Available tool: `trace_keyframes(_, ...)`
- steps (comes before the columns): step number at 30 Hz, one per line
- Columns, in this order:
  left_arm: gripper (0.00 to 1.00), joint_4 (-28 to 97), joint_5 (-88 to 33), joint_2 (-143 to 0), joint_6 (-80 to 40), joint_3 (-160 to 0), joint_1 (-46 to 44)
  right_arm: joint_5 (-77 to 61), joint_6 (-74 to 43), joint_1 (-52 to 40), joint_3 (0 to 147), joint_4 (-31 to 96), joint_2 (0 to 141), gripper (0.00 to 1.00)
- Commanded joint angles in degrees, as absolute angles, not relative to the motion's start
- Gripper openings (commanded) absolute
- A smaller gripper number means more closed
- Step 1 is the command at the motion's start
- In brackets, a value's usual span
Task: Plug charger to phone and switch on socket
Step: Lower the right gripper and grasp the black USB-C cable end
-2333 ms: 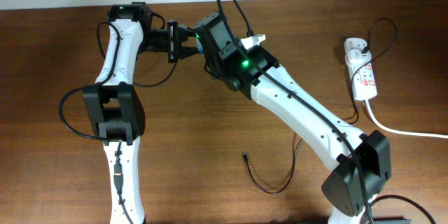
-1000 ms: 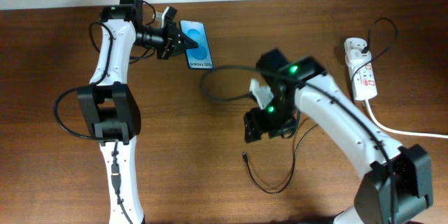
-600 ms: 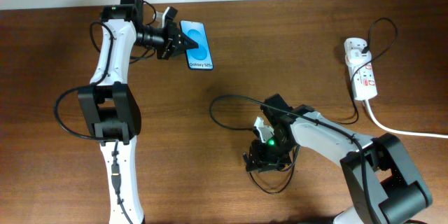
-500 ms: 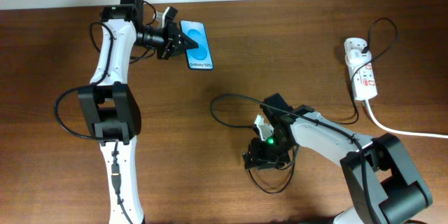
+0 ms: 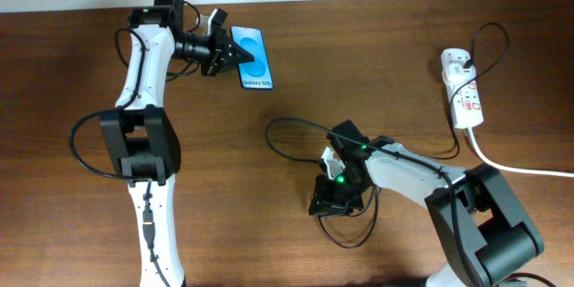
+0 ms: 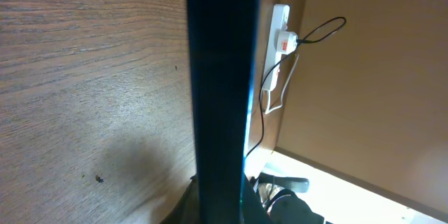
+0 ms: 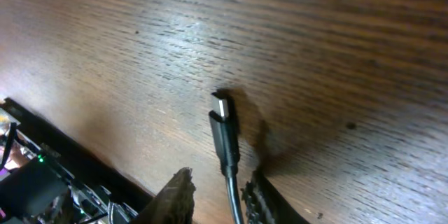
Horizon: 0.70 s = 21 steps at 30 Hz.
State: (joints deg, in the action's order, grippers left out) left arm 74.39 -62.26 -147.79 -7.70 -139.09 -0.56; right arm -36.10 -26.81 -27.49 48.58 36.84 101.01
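Note:
The phone (image 5: pixel 254 57), blue screen up, is held at its left edge by my shut left gripper (image 5: pixel 230 54) at the table's back left. In the left wrist view it shows edge-on as a dark bar (image 6: pixel 221 77) between the jaws (image 6: pixel 218 206). The charger, a thin black cable (image 5: pixel 352 240), lies at front centre. Its plug tip (image 7: pixel 222 108) lies on the wood just ahead of my right gripper (image 7: pixel 217 189). That gripper (image 5: pixel 323 203) is low over the table, and its open fingers straddle the cable behind the plug. The white socket (image 5: pixel 463 90) lies at far right.
The socket's thick white cord (image 5: pixel 520 168) runs off the right edge. The socket also shows in the left wrist view (image 6: pixel 280 36) with a thin black lead plugged in. A black arm cable (image 5: pixel 273 134) loops left of the right arm. The left arm base (image 5: pixel 143 148) stands at left.
My right arm has swung away from the phone, down to the cable's plug end at front centre, and settled low over it. My left gripper still holds the phone in place.

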Motion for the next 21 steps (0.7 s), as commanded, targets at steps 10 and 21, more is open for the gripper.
trace_keyframes(10, 0.00, 74.59, -64.03, -148.07, -6.59, -139.98, -0.03, -34.28, -25.93, -26.50, 48.12, 37.69, 102.50, 0.15)
trace_keyframes(21, 0.00, 71.64, -90.19, -148.07, -0.58, -139.98, -0.03, -43.24, -21.04, -23.83, 59.92, 39.83, 101.01, 0.04)
